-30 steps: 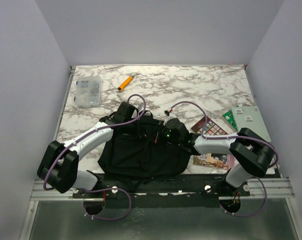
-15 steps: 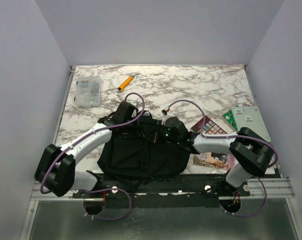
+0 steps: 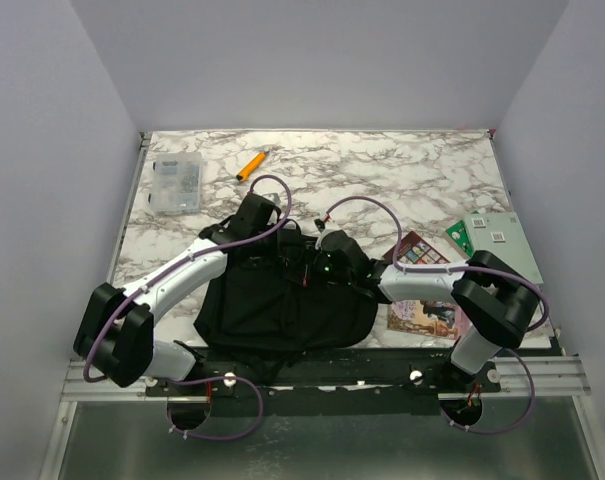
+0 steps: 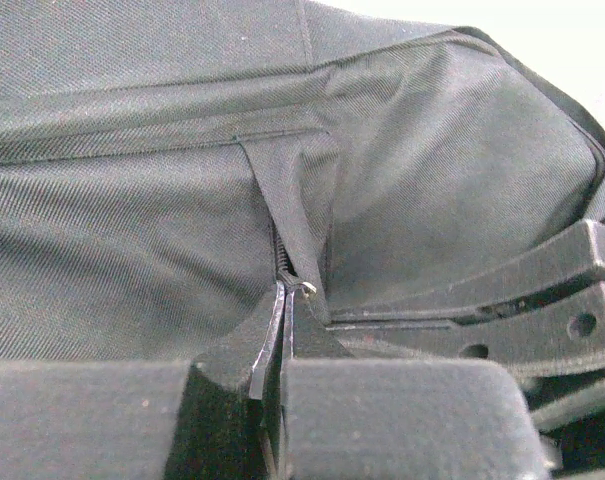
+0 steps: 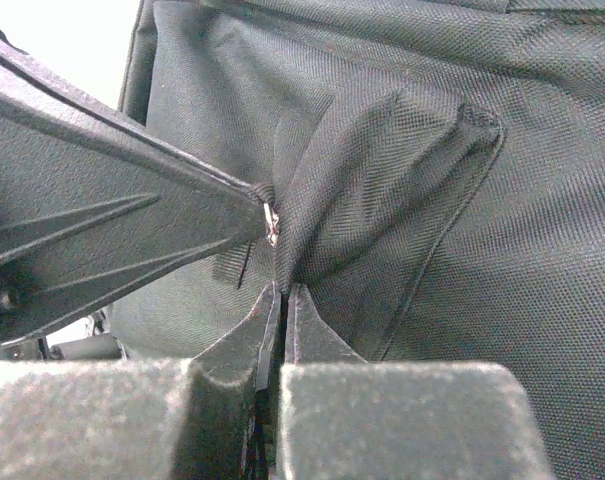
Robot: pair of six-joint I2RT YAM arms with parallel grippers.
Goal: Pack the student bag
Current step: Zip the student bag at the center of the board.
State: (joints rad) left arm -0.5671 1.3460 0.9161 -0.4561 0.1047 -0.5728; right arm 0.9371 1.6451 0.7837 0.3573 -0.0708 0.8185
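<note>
The student bag (image 3: 282, 305), a large black fabric backpack, lies at the table's near middle. My left gripper (image 3: 285, 252) is at its far top edge, shut on the small metal zipper pull (image 4: 304, 288) at the end of the zipper. My right gripper (image 3: 301, 263) meets it from the right, shut on a fold of black bag fabric (image 5: 322, 220) beside the pull. In the left wrist view the right gripper's black fingers (image 4: 502, 290) lie at the right. In the right wrist view the left gripper's fingers (image 5: 112, 225) come in from the left. The bag's inside is hidden.
A clear plastic box (image 3: 176, 182) and an orange marker (image 3: 250, 165) lie at the far left. A colourful book (image 3: 422, 252), a green and white board (image 3: 492, 238) and another book (image 3: 427, 315) lie right of the bag. The table's near edge runs just below the bag.
The left gripper has shifted a little away from the arm bases at the bag's top edge, now closed. The bag's top fabric has bunched slightly with it.
</note>
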